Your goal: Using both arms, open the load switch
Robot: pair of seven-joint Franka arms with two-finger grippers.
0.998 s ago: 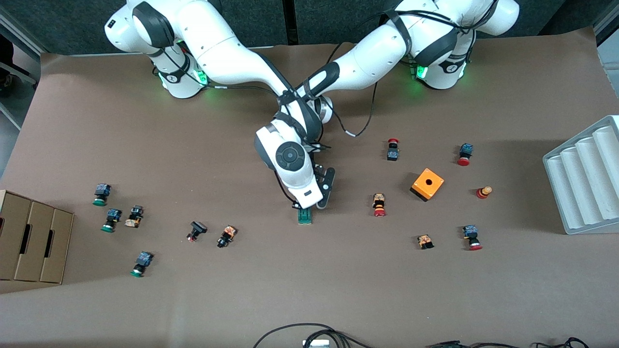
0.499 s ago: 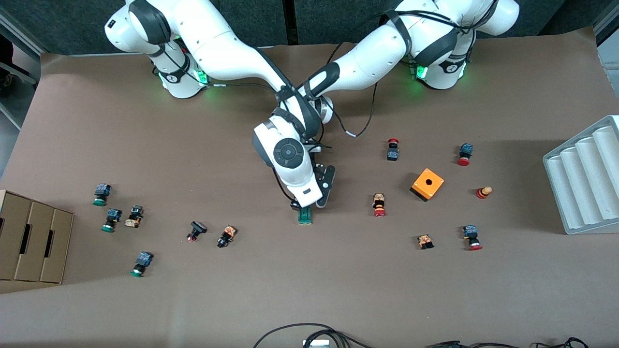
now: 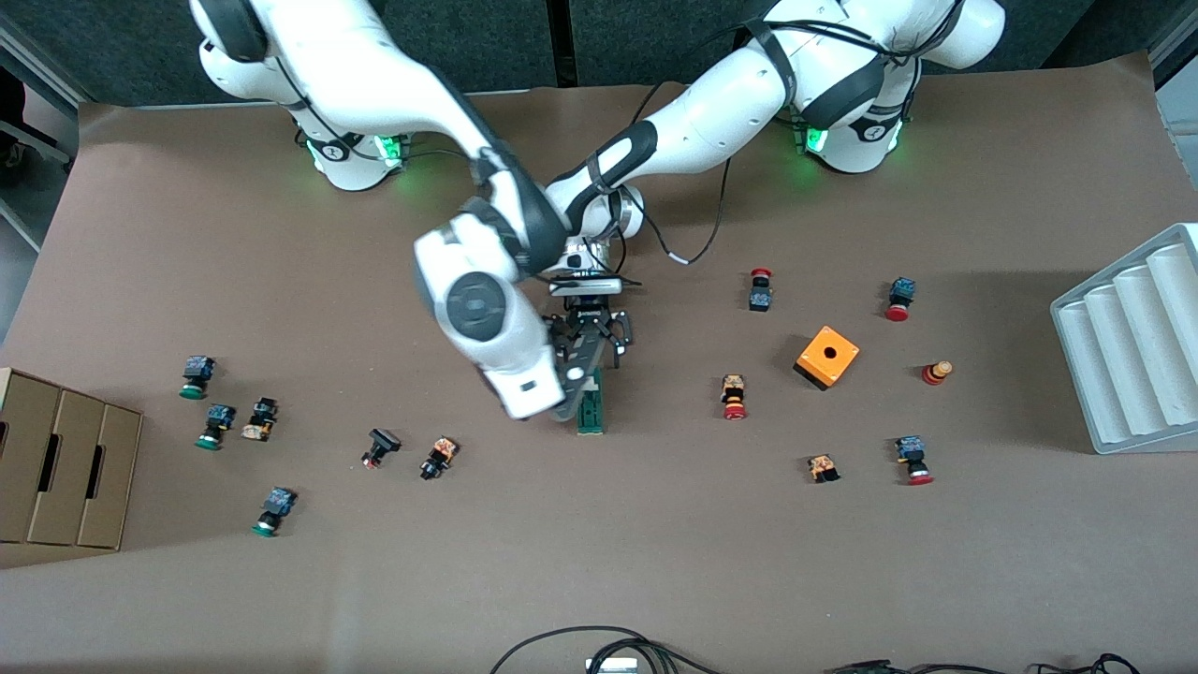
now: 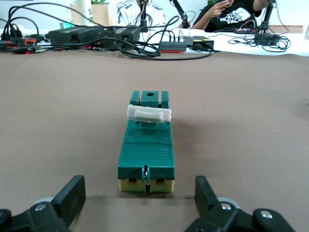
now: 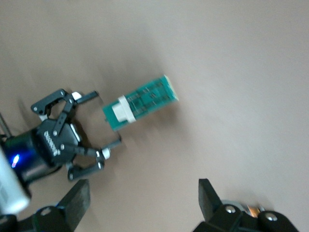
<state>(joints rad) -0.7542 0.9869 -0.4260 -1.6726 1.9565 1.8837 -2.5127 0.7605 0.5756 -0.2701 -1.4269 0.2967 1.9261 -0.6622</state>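
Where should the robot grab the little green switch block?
Probably across the long flat sides of the narrow dark-green load switch. It lies flat on the table, and the open left gripper already faces its yellowish end, so coming in from that end suits.

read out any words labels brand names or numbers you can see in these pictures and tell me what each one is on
No text can be read for certain.
Left gripper: white lettering runs along its black body, too blurred to read.
Load switch: ribbed green casing with a white end piece, no print visible.
Orange cube: plain, only a hole on top.
Right gripper: no marking in view.
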